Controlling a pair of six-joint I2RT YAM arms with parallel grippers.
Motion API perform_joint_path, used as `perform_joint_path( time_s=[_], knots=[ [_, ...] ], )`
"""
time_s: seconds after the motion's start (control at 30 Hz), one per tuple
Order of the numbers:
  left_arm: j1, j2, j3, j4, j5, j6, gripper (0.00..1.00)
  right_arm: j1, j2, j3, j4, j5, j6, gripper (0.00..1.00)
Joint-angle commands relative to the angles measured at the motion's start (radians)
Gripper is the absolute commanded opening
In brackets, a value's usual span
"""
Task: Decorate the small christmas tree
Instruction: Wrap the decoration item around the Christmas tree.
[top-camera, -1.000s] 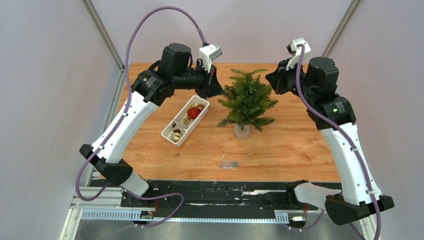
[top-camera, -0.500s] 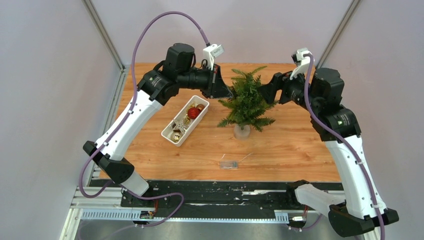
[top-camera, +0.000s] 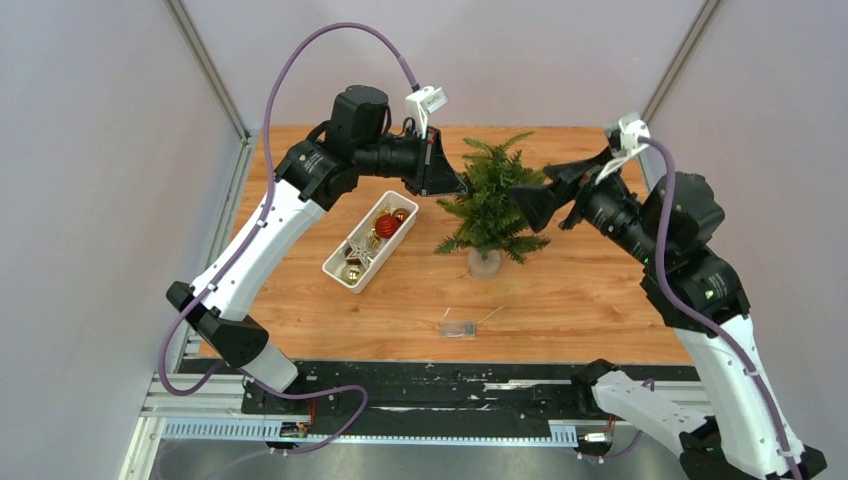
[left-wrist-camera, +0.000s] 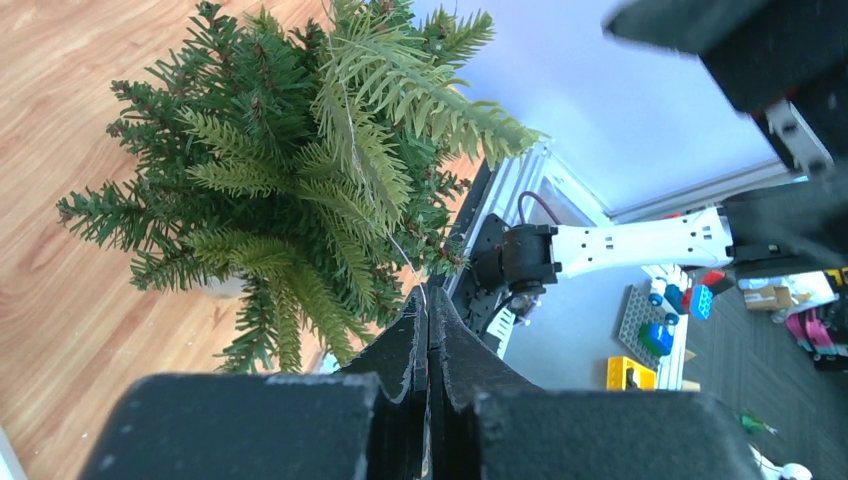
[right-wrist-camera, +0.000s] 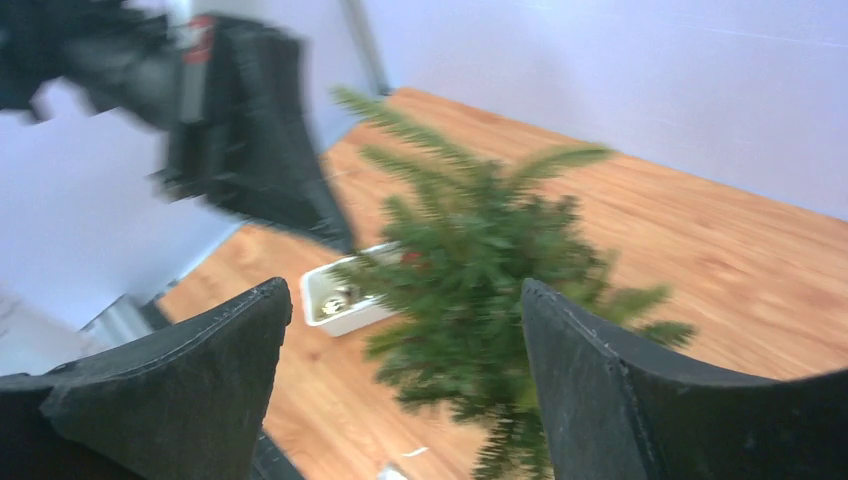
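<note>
Robot arms close on a miniature fir from both sides: the left tool (left-wrist-camera: 428, 300), jaws pressed flat together, points its tip at the upper left of the small christmas tree (top-camera: 492, 205), just beside the outer needles. A thin pale thread (left-wrist-camera: 408, 262) runs from near that tip up across the fronds; whether the jaws pinch it cannot be told

The right tool (top-camera: 528, 203) stands spread wide and empty at the tree's right flank, its tips level with the outer branches. Its own blurred wrist view shows the two dark fingers (right-wrist-camera: 200, 360) framing the greenery, and contact with the needles cannot be made out

The tree stands upright in a small clear base (top-camera: 484, 262) near the middle of the wooden desk (top-camera: 600, 290), slightly toward the far edge. Left of it a white tray (top-camera: 338, 268) lies at an angle, near the tree but not touching it, holding a red ball (top-camera: 387, 225) and several gold ornaments (top-camera: 352, 272). Nearer the arms' bases, a small clear piece (top-camera: 458, 329) with a fine strand beside it lies flat on the wood, in front of the tree and well apart from it
</note>
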Motion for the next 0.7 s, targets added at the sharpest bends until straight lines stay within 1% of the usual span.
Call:
perform_joint_path(
  time_s=[0.0, 0.07, 0.13, 0.2, 0.23, 0.3, 0.4, 0.53, 0.6, 0.67],
  knots=[
    [0.004, -0.007, 0.014, 0.037, 0.008, 0.002, 0.00, 0.197, -0.041, -0.118, 0.188, -0.004, 0.057, 0.85],
    [0.004, -0.009, 0.011, 0.036, 0.007, 0.008, 0.00, 0.336, -0.040, -0.182, 0.253, 0.031, 0.060, 0.84],
    [0.004, -0.010, 0.010, 0.037, 0.009, 0.010, 0.00, 0.440, -0.043, -0.245, 0.314, 0.125, 0.054, 0.84],
    [0.004, -0.008, 0.012, 0.037, 0.011, 0.010, 0.00, 0.511, -0.054, -0.323, 0.397, 0.208, 0.056, 0.80],
    [0.004, -0.007, 0.013, 0.038, 0.013, 0.011, 0.00, 0.532, -0.058, -0.362, 0.453, 0.241, 0.066, 0.77],
    [0.004, -0.006, 0.012, 0.039, 0.017, 0.009, 0.00, 0.565, -0.049, -0.419, 0.545, 0.258, 0.084, 0.69],
    [0.004, -0.008, 0.005, 0.040, 0.019, 0.010, 0.00, 0.596, -0.011, -0.448, 0.602, 0.306, 0.098, 0.58],
    [0.003, -0.006, 0.001, 0.044, 0.019, 0.008, 0.00, 0.600, 0.021, -0.468, 0.664, 0.313, 0.124, 0.57],
    [0.004, -0.002, 0.002, 0.043, 0.022, 0.006, 0.00, 0.600, 0.041, -0.473, 0.674, 0.355, 0.132, 0.58],
    [0.004, 0.002, 0.005, 0.046, 0.026, 0.004, 0.00, 0.600, 0.061, -0.481, 0.682, 0.408, 0.122, 0.56]
  ],
)
